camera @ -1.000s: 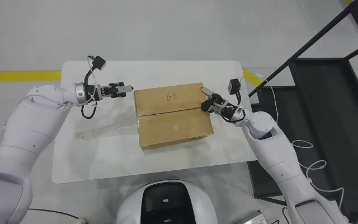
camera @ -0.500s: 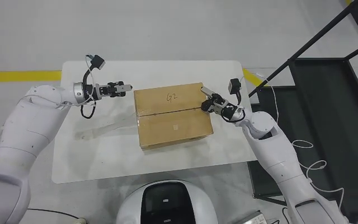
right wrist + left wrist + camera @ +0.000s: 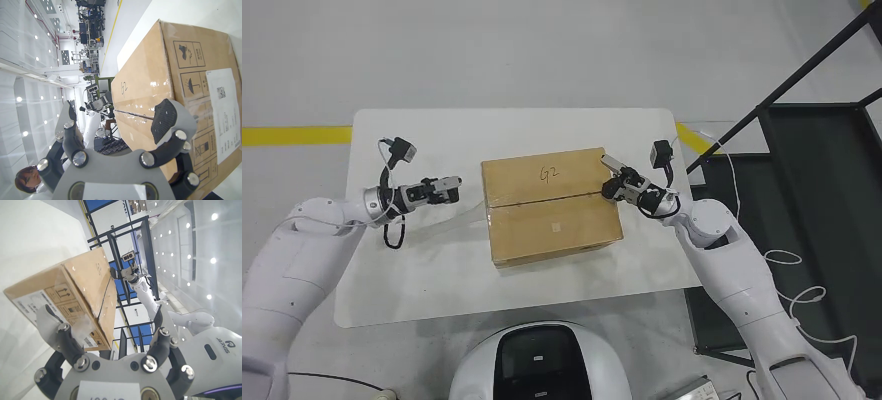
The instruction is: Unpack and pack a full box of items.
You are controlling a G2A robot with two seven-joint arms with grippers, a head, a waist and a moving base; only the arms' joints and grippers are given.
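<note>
A closed cardboard box [image 3: 552, 205] stands in the middle of the white table [image 3: 412, 290]; "G2" is handwritten on its top and a seam runs across the lid. My left gripper [image 3: 447, 188] hovers left of the box, a short gap away, fingers open. In the left wrist view the left gripper [image 3: 104, 317] faces the box's labelled end [image 3: 56, 298], and a scrap of clear film [image 3: 83, 325] clings by one finger. My right gripper [image 3: 613, 183] is open at the box's right end, at the seam. The right wrist view shows the right gripper [image 3: 117, 113] over the box [image 3: 147, 75], one pad [image 3: 163, 119] near the taped seam.
A faint clear strip [image 3: 432, 226] lies on the table between the left arm and the box. A black metal frame and steps [image 3: 802, 160] stand just right of the table. Bare table surface lies in front of and behind the box.
The left arm has drawn back from the box's far left corner, toward the table's near side and slightly left. The right arm and the box have kept still.
</note>
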